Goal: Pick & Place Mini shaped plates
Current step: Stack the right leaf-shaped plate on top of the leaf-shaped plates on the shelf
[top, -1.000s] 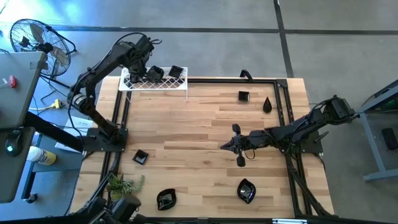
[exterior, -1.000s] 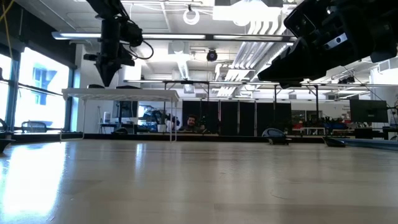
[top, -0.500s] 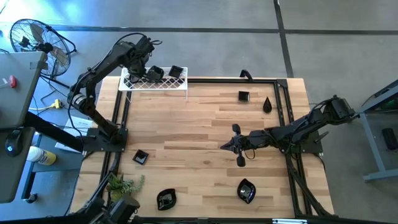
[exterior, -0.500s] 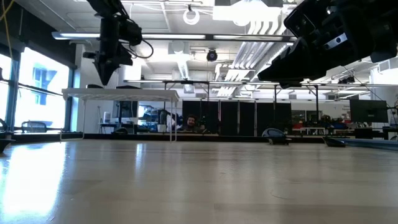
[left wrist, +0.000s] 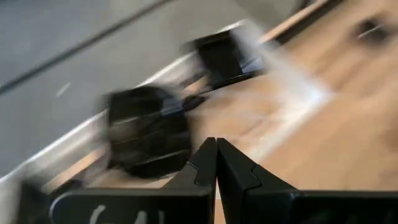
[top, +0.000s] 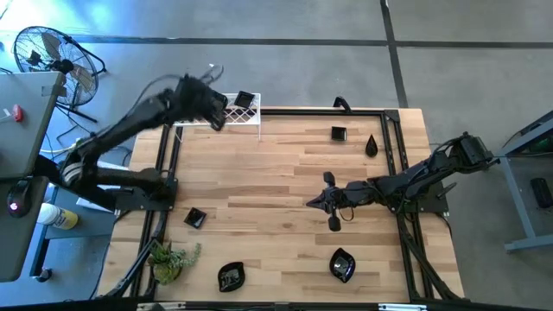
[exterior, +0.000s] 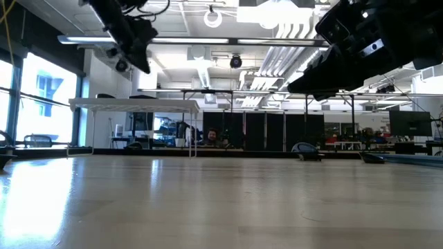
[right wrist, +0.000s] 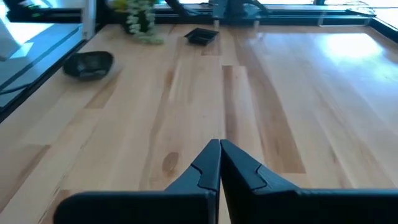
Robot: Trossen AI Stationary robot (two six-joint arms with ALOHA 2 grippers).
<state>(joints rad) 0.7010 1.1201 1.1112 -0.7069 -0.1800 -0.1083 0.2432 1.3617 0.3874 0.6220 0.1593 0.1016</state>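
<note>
1. Wooden planks, framed by black rails, make up the desk [top: 285, 173]; a white wire rack [top: 246, 118] stands at its far left corner, apparently as the drop-off for the dishes.
2. One square black plate [top: 244, 101] already sits on the rack, so part of the job looks done.
3. Other plates lie scattered on the desk: a square one [top: 339, 133] and a teardrop [top: 371, 145] at the far right, a square [top: 195, 218] at the left, and two leaf-like ones [top: 231, 276] [top: 342, 264] on the near side.
4. The left claw [left wrist: 216, 163] hangs over the rack's inner end, fingers pressed together, holding nothing.
5. The right claw [right wrist: 219, 163] waits low over mid-desk, fingers also together and empty.
6. A small green plant [top: 173, 257] stands at the near left.
</note>
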